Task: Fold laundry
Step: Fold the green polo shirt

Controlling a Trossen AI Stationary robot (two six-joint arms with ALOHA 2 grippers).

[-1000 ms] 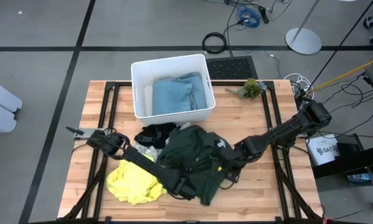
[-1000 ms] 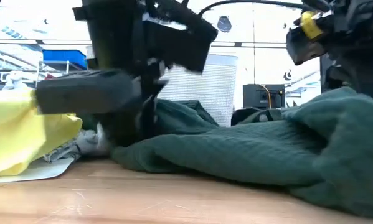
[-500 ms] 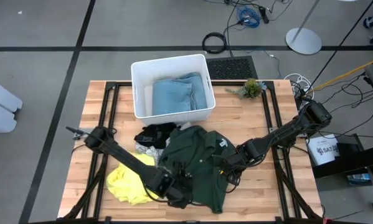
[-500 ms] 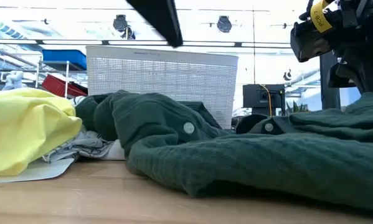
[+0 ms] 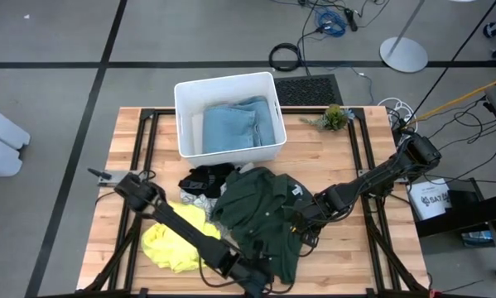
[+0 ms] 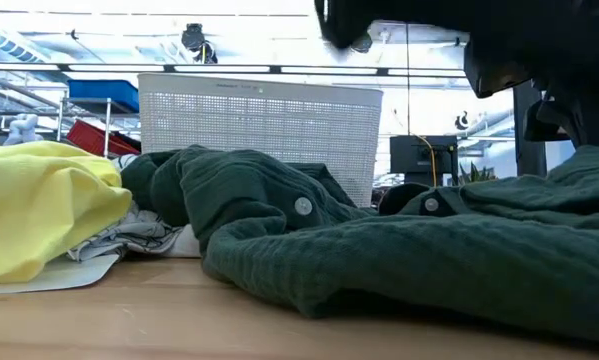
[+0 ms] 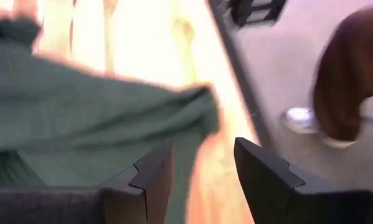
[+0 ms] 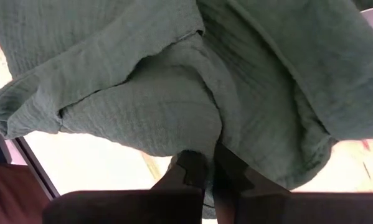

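Step in hand: spreading the dark green garment (image 5: 260,211) out on the table (image 5: 347,157) ahead of folding; this is a judgement from how it lies, still bunched and rumpled.
Landmark: the white bin (image 5: 228,116), standing at the table's far edge.
Dark green garment: heaped on the wood just in front of the bin, its near hem reaching toward the table's front edge, well away from the bin.
Right gripper (image 8: 212,165): on the side of the garment away from the bin's left corner, jaws clenched on a pinch of the green cloth, which drapes over and around the fingers.
Left gripper (image 7: 202,180): at the garment's near hem, the point farthest from the bin; jaws parted and holding nothing, the cloth's edge lying just ahead of the gap, apart from both fingers.
Other laundry: the light blue garment (image 5: 235,126) lies inside the bin; the black garment (image 5: 204,176) and the white patterned garment (image 5: 199,201) sit just in front of the bin; the yellow garment (image 5: 177,240) lies farther from it, beside the green one.
Next move calls for: likely the left gripper easing forward until the hem sits between its fingers, then closing, so both arms can draw the cloth flat.
Risk: catching two layers at once would keep the fold crooked.
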